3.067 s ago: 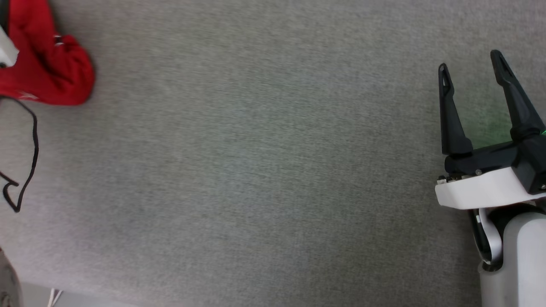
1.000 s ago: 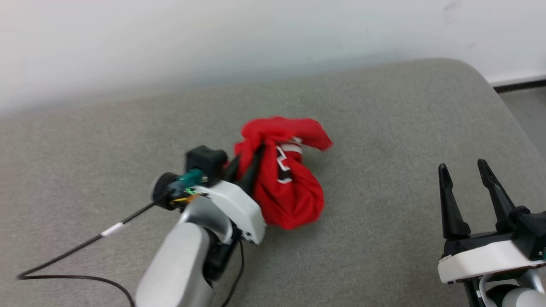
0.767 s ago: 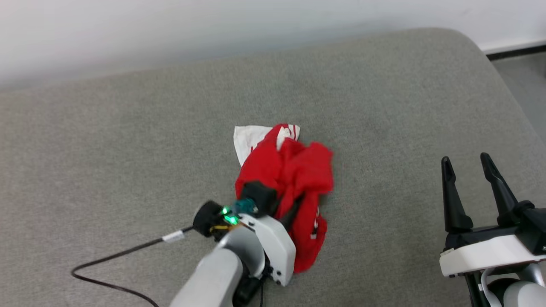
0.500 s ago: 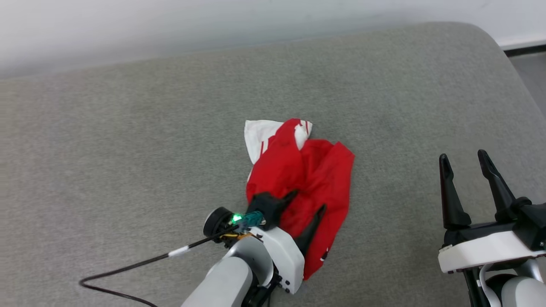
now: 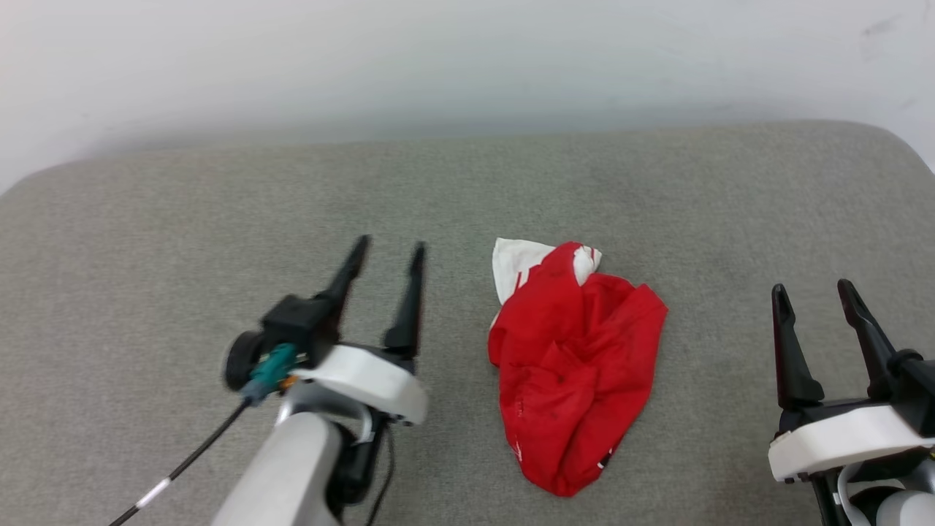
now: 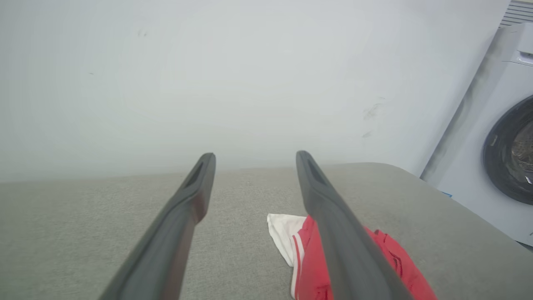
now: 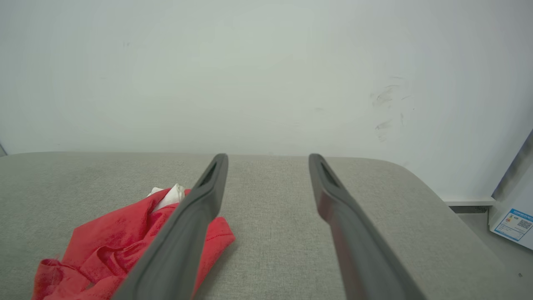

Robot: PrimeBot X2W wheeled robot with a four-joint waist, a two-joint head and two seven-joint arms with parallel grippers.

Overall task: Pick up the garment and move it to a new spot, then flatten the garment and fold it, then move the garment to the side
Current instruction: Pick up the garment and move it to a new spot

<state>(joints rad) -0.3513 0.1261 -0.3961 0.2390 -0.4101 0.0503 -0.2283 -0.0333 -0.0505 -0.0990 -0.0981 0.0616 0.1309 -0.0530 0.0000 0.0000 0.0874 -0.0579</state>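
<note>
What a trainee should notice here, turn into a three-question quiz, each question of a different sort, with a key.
1. True or false: the left gripper is clamped on the garment.
2. Pick one: the garment lies on the grey padded surface A) spread flat, B) crumpled in a heap, C) neatly folded.
3. Short answer: in the left wrist view, which appliance stands beyond the right end of the padded surface?

Key
1. False: its fingers stand open beside the garment, apart from it.
2. B.
3. A washing machine.
</note>
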